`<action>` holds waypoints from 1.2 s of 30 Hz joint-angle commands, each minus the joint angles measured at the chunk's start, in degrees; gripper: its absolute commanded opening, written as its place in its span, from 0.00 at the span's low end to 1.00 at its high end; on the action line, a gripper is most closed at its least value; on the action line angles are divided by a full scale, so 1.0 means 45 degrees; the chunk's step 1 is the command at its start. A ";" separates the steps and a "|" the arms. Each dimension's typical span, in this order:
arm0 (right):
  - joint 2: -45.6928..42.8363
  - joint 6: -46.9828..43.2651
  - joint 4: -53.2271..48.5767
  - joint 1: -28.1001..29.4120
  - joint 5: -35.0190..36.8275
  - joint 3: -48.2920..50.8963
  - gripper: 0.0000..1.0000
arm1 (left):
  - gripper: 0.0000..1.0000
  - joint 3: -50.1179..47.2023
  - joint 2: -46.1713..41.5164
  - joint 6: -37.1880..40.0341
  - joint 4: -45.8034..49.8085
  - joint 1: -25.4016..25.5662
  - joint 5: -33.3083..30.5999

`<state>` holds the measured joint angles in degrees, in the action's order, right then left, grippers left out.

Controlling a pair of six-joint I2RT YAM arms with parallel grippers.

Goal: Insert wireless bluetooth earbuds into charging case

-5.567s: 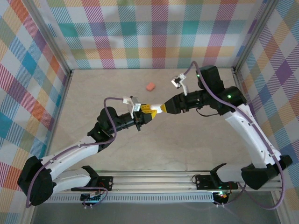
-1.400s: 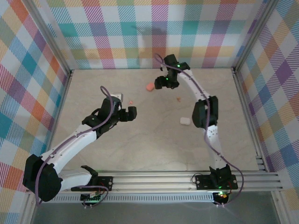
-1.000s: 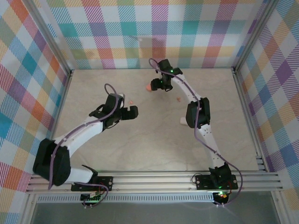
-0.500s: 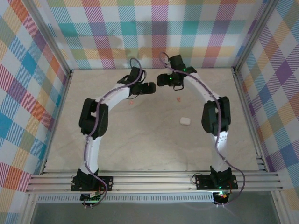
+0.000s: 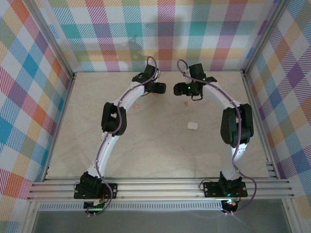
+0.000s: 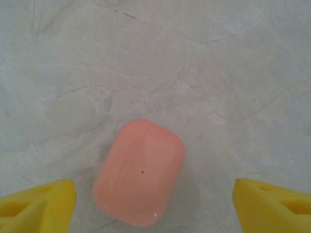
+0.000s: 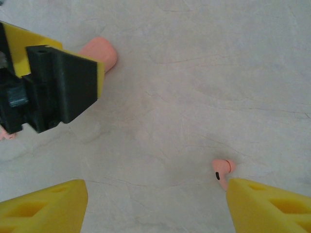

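A salmon-pink charging case [image 6: 140, 172] lies shut on the table. It sits between the yellow fingertips [image 6: 36, 204] of my left gripper [image 6: 154, 206], nearer the left one and touching neither. That gripper [image 5: 159, 89] is open, low over the case at the far middle of the table. My right gripper [image 7: 155, 206] is open beside it [image 5: 179, 90], with nothing between its fingers. A pink earbud [image 7: 222, 170] lies just inside its right fingertip [image 7: 269, 206]; the bud is also visible from above [image 5: 185, 103]. A second pink earbud [image 5: 137, 105] lies to the left. The white case [image 5: 193, 126] rests mid-table.
In the right wrist view the left gripper's black and yellow finger [image 7: 58, 87] stands close at the upper left, with the pink case [image 7: 99, 51] behind it. The chequered back wall [image 5: 160, 43] is right behind both grippers. Both arms stretch far out over the table.
Both arms have reached to the far middle. The left gripper slid right over the pink case and its jaws opened wide. The right gripper moved right, towards the pink earbud.
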<state>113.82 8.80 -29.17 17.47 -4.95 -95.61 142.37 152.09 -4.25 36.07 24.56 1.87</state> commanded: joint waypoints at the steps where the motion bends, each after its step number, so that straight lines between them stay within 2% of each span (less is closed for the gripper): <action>1: -0.0854 -0.0472 0.0381 0.0045 -0.0158 0.0053 0.75 | 0.83 0.0409 0.0502 0.0463 0.0304 -0.0164 0.0005; 7: -0.1227 -0.0038 0.1210 -0.0009 -0.0839 0.0823 0.74 | 0.76 0.0385 0.0898 0.0801 0.0006 -0.0144 0.0508; 13: -0.1348 0.0834 0.1855 0.0000 -0.1562 0.1440 0.62 | 0.60 0.0414 0.0890 0.1206 0.0327 -0.0106 0.0699; 20: -0.1968 0.0847 0.1876 -0.0014 -0.1682 0.1834 0.60 | 0.42 -0.0260 0.0486 0.1433 0.0375 -0.0066 0.0827; 23: -0.2255 0.1193 0.1901 -0.0035 -0.1970 0.2204 0.61 | 0.37 -0.1418 -0.0218 0.1494 0.0001 -0.0013 0.1403; 28: -0.2230 0.2729 0.1972 -0.0318 -0.3760 0.3152 0.64 | 0.30 -0.4082 -0.1630 0.2032 -0.0481 0.0323 0.2596; 31: -0.2644 0.3546 0.2810 -0.0602 -0.4625 0.4500 0.63 | 0.27 -0.6737 -0.3186 0.2401 -0.1667 0.0611 0.3095; 33: -0.2723 0.4138 0.3195 -0.0938 -0.5994 0.5033 0.61 | 0.26 -0.8961 -0.4324 0.2419 -0.2963 0.0710 0.4108; 36: -0.2798 0.4390 0.3026 -0.1169 -0.7635 0.5379 0.56 | 0.25 -1.1785 -0.5834 0.2365 -0.5038 0.0846 0.4891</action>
<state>103.57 24.91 -18.04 13.19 -28.71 -72.18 97.80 130.52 5.85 17.93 26.63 15.90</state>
